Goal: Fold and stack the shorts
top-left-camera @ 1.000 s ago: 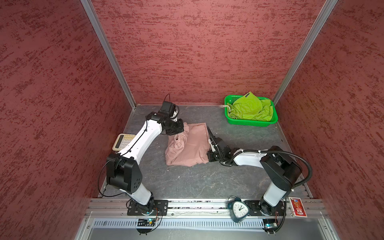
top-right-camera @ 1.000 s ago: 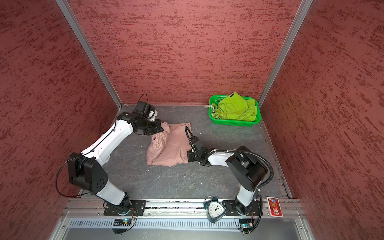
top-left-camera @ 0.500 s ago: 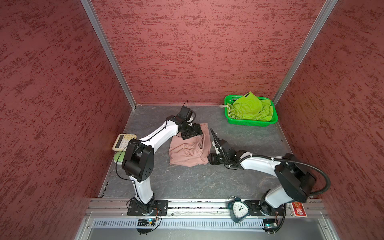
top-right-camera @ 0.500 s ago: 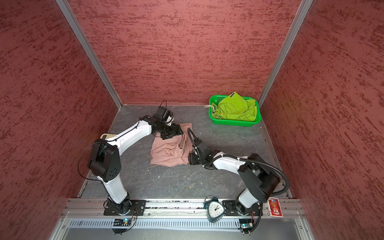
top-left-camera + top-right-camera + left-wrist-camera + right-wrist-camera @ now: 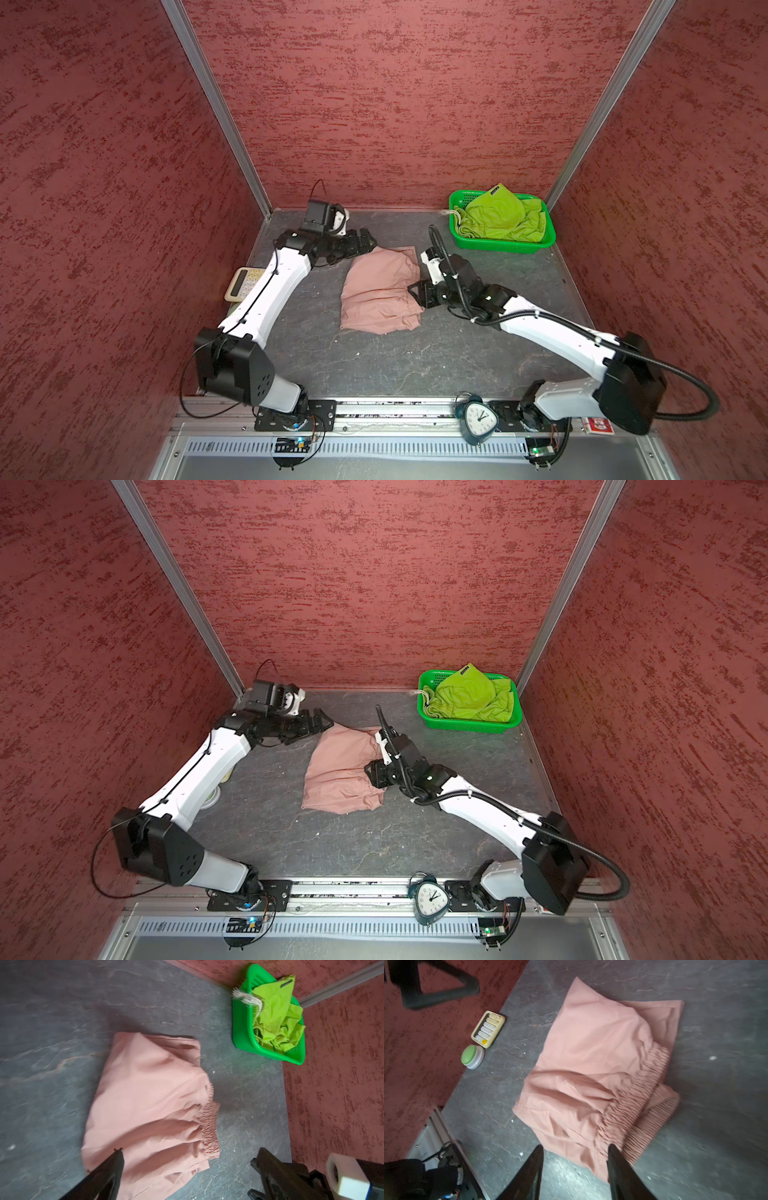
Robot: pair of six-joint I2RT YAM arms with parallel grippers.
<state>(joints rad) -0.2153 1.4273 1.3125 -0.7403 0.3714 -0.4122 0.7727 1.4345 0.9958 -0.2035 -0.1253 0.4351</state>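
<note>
Dusty pink thin fabric shorts [image 5: 380, 291] are seen lying doubled over on the dark grey tabletop [image 5: 374, 365], near the middle of both top views. Their gathered elastic waistband is turned toward the right of the frame, and two waistband layers are shown stacked in the right wrist view [image 5: 596, 1076].

The left gripper [image 5: 368, 243] is placed just at the upper left edge of this cloth. Its black fingers [image 5: 116, 1159] are spread wide apart in the left wrist view, and nothing is clamped between them. The right gripper [image 5: 415, 291] is held well above the right edge of the cloth, at the waistband. Its fingers [image 5: 536, 1159] are held apart, and no fabric is seen pinched.

Lime green crumpled shorts [image 5: 498, 216] are heaped in the green perforated plastic basket [image 5: 503, 248] at the upper right of the tabletop, well apart from the pink pair. A cream calculator [image 5: 241, 282] is partly hidden by the left arm at the left edge.
</note>
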